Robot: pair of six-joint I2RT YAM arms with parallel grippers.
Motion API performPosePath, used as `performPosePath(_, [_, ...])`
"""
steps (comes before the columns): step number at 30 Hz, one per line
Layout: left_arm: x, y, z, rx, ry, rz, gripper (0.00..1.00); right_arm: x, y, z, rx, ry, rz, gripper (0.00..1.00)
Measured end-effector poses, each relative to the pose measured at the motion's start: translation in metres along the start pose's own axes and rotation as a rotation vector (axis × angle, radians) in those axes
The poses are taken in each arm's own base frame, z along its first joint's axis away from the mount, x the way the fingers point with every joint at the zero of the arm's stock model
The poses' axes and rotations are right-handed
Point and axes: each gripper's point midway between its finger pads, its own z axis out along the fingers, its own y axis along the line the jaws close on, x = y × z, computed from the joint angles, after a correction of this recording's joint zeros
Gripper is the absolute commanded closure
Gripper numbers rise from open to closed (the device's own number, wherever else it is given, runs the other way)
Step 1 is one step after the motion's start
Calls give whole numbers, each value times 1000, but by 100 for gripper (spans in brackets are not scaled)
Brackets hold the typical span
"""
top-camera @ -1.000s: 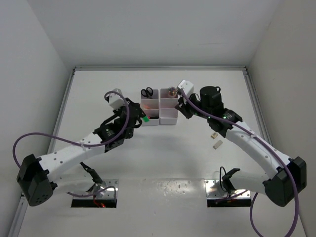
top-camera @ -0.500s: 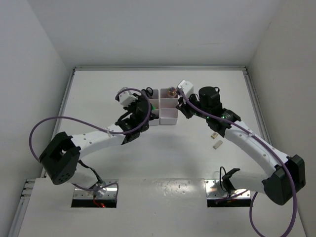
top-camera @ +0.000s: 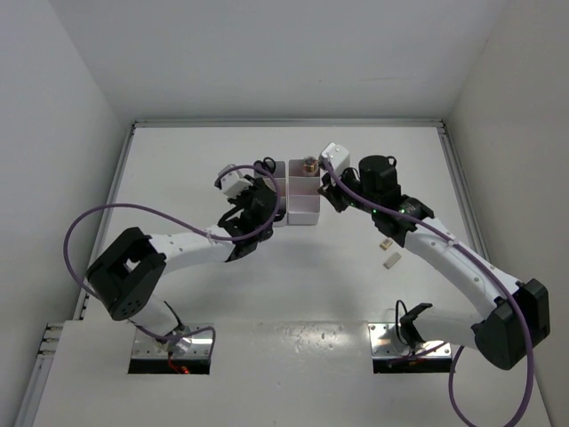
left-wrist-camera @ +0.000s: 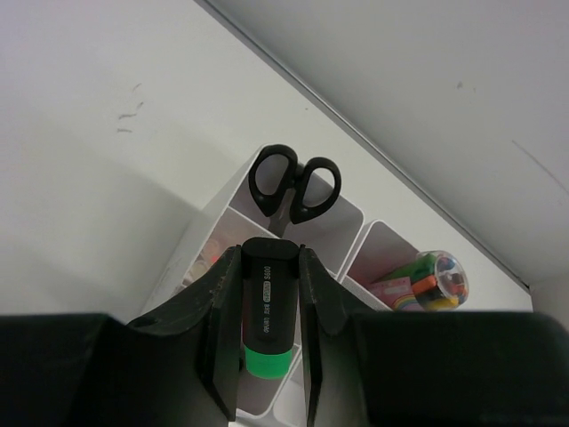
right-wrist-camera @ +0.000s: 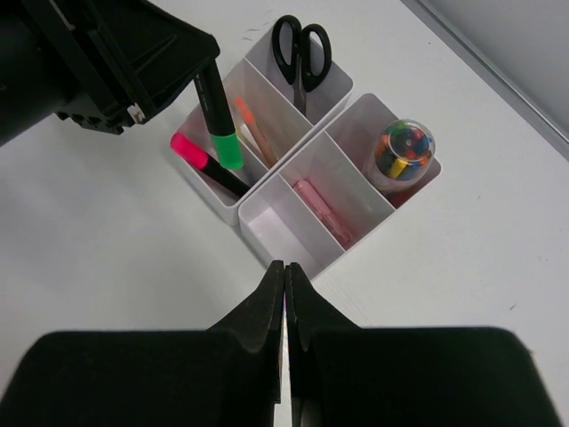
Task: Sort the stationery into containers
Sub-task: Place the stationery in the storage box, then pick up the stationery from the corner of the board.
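The left gripper (left-wrist-camera: 267, 262), clamped on the green-and-black plastic highlighter (left-wrist-camera: 268, 307), has swung in over the white three-compartment plastic organiser box (left-wrist-camera: 184, 256), which now sits directly beneath its fingertips, so release likely follows. The right gripper (right-wrist-camera: 284, 277) stays closed and empty.

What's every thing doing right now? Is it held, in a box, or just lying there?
left gripper, shut on the green highlighter above the left box.
right gripper, shut, holding nothing.
green highlighter, held, green end down.
pink highlighter, leaning in the left box.
scissors, standing in the left box, handles up.
clear tub, standing in the right box.
beige blocks, loose on the table.
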Motion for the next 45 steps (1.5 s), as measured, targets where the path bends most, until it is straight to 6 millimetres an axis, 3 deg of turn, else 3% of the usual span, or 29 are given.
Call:
performPosePath(13, [37,20,9,-42,27,25,100,2,-7,-1,17,2,8,100])
performPosePath(16, [42,25,9,-56,36,22,85,2,-10,-2,23,3,10,100])
performPosePath(17, [44,26,9,-60,39,22,67,2,-10,-2,23,3,10,100])
performPosePath(19, [45,27,9,-70,45,25,50,2,-10,-2,23,3,10,100])
performPosePath(24, [45,26,8,-90,51,26,31,3,-12,-2,29,4,13,99])
performPosePath(27, [46,30,7,-101,54,32,28,3,-15,-3,34,5,16,83])
performPosePath(28, [47,31,7,-103,55,37,28,4,-15,-3,35,6,16,54])
performPosePath(29, [47,32,6,-105,56,43,28,5,-16,-3,37,10,19,40])
performPosePath(31, [46,31,3,-104,60,61,33,9,-19,-5,46,31,7,21])
performPosePath(32, [44,29,-1,-97,63,74,42,13,-21,-6,54,51,-5,21])
performPosePath(33, [40,22,-6,-84,69,86,79,16,-24,-9,63,74,-24,32])
performPosePath(34, [34,14,-11,-70,77,98,93,19,-28,-12,75,96,-55,64])
performPosePath(35, [27,2,-17,-47,92,128,100,22,-33,-15,89,121,-93,100])
performPosePath(37, [6,-29,-28,20,130,156,99,32,-45,-25,132,180,-159,100])
performPosePath(38, [-4,-46,-34,78,174,168,87,40,-52,-31,152,223,-203,100])
performPosePath(39, [-16,-61,-40,139,216,193,69,50,-59,-37,169,275,-248,98])
performPosePath(40, [-26,-73,-45,210,270,225,34,60,-66,-42,181,328,-281,88])
performPosePath(41, [-34,-82,-48,270,312,262,25,72,-73,-46,190,385,-303,52])
performPosePath(43, [-46,-90,-52,362,392,340,18,108,-89,-52,198,541,-315,35])
performPosePath(45, [-45,-80,-54,400,466,443,15,151,-96,-58,157,726,-273,31])
